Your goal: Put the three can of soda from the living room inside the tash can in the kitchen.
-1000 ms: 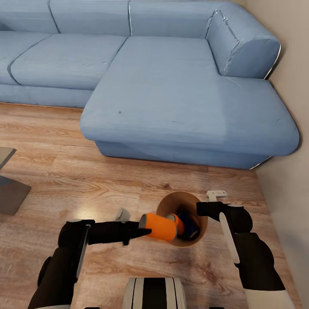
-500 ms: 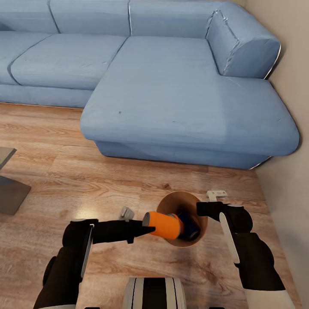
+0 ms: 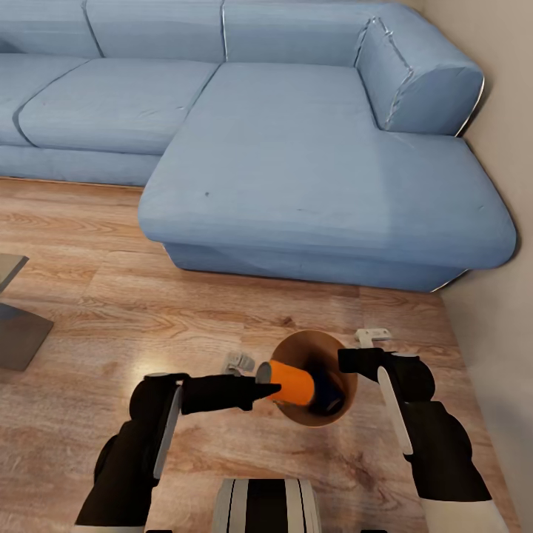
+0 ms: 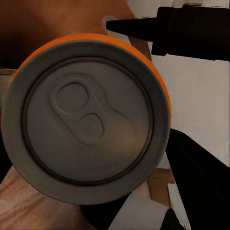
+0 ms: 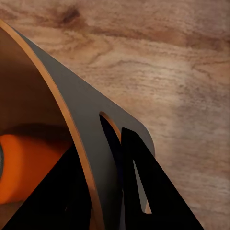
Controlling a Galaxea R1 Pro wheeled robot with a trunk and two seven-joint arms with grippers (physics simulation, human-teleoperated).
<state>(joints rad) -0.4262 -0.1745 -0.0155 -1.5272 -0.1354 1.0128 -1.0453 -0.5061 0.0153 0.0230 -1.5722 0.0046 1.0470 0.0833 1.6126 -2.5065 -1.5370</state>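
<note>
An orange can of soda lies on its side, its far end inside the mouth of the tilted light-brown tash can. My left gripper is shut on the can's near end. The left wrist view looks onto the can's silver top, with one black finger at its rim and the bin's brown inside behind it. My right gripper is shut on the bin's rim and holds it above the wood floor. In the right wrist view the fingers pinch the bin wall, and the orange can shows inside. Something dark lies deeper in the bin.
The blue sectional sofa stands just ahead, its chaise close to the bin. A beige wall runs along the right. A grey coffee table corner sits at the left. A small white fitting shows on my right gripper.
My left arm has moved right, carrying the orange can further into the bin's mouth. The right gripper and the bin have stayed in place.
</note>
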